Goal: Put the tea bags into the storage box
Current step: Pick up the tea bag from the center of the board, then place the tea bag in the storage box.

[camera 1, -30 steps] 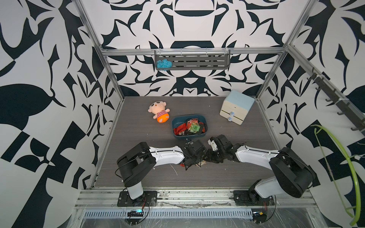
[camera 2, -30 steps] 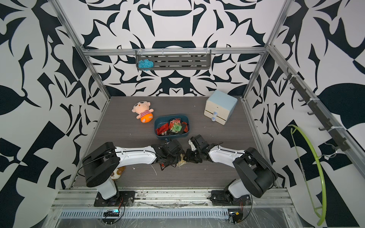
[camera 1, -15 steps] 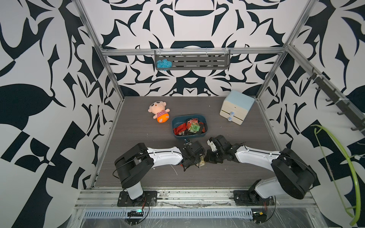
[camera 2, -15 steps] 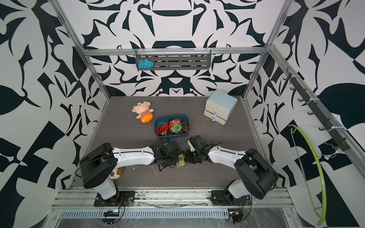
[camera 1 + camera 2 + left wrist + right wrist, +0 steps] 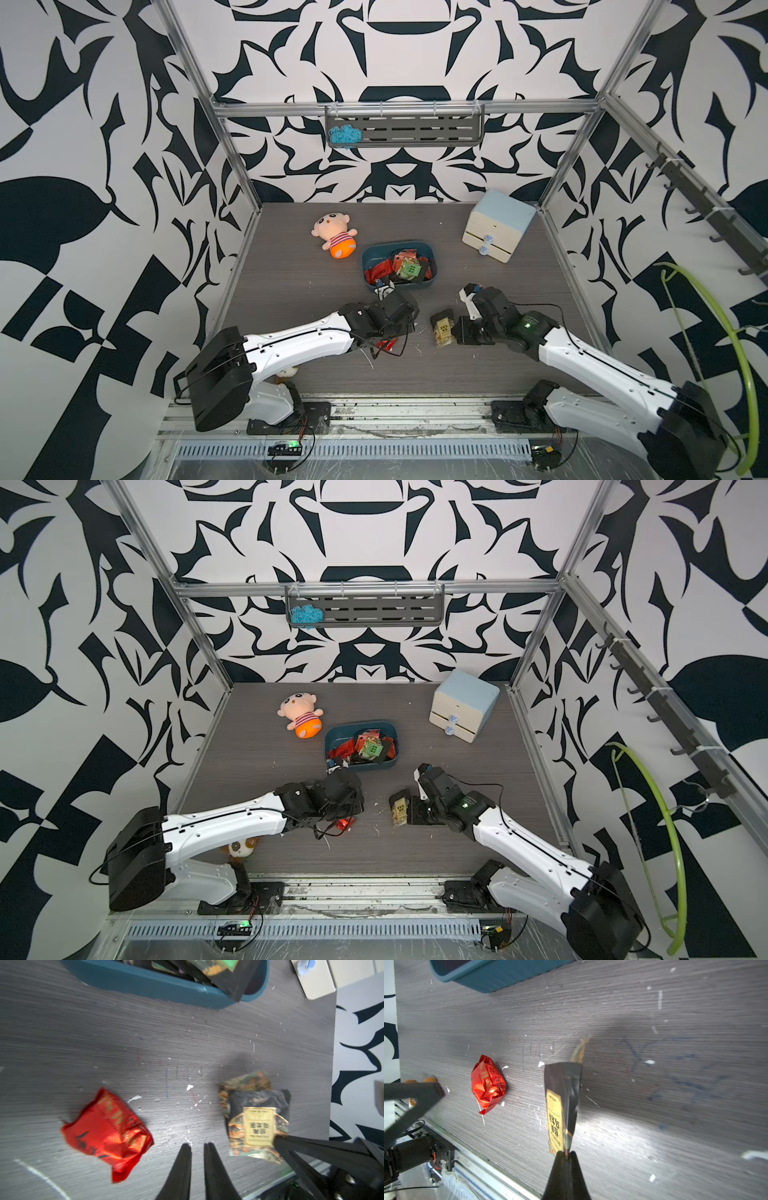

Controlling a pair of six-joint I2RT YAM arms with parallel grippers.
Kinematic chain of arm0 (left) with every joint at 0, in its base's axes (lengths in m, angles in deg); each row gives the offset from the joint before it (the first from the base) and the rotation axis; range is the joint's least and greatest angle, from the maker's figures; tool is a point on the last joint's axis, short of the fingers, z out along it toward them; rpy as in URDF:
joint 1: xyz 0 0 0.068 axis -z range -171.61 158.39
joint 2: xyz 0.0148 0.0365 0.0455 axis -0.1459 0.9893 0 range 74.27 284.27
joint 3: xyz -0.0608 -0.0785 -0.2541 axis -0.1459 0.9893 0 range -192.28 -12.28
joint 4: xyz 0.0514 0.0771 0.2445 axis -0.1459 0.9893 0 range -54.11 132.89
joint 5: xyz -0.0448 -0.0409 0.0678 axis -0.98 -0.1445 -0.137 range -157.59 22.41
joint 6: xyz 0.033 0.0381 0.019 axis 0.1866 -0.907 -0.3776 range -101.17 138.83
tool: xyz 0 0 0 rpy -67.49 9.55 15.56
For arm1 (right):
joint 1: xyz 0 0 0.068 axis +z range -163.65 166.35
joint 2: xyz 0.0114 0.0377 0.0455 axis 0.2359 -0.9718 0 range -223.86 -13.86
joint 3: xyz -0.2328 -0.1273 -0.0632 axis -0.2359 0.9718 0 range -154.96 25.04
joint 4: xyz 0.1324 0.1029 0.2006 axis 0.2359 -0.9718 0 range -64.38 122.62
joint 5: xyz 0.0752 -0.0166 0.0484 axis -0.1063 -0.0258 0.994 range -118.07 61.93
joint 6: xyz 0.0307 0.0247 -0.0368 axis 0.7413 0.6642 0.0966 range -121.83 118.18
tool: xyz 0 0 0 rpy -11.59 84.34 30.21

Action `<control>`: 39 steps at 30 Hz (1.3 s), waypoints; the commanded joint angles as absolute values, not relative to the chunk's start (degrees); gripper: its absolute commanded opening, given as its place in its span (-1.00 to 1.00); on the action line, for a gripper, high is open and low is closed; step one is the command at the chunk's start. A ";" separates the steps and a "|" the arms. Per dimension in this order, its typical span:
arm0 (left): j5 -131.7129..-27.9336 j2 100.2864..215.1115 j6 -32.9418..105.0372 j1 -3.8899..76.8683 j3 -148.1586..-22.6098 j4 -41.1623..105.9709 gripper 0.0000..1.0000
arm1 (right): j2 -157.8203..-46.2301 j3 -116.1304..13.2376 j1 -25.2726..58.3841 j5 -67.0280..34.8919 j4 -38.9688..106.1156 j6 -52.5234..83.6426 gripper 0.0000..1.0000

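Now the right gripper [image 5: 566, 1154] is clamped on the edge of a black tea bag [image 5: 562, 1095] with a tan label, a little above the table [image 5: 654, 1012], near the storage box [image 5: 145, 982] but outside it. The left gripper [image 5: 197, 1145] has its jaws slightly apart with nothing between them, just beside a crumpled red tea bag [image 5: 108, 1132] lying on the table. Other tea bags [image 5: 409, 268] already sit piled in the box, and a mottled sachet [image 5: 245, 1082] shows just behind the black one.
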State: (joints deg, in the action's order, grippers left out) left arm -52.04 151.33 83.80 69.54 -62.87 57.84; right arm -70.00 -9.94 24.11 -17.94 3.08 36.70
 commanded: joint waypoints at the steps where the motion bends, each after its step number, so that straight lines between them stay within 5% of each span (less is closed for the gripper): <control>1: -47.76 147.83 83.94 69.57 -60.09 62.55 -0.53 | -67.69 -13.32 24.17 -20.69 -2.55 35.60 -1.00; 12: -41.67 133.02 87.37 66.86 -51.31 67.74 -0.41 | -69.73 -27.79 23.72 -26.12 -5.52 33.28 -1.00; 31: -47.71 126.50 79.00 52.22 -43.30 69.99 -0.33 | -110.61 -63.50 21.51 -14.31 3.84 28.40 -1.00; 39: -49.60 121.51 78.46 49.26 -39.52 68.47 -0.26 | -119.69 -63.74 18.24 -9.53 5.55 31.97 -1.00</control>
State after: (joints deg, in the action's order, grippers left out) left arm -48.22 122.91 79.60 49.58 -40.92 68.33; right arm -120.47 -64.32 20.05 -12.63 3.98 30.21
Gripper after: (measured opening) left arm 0.365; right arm 0.035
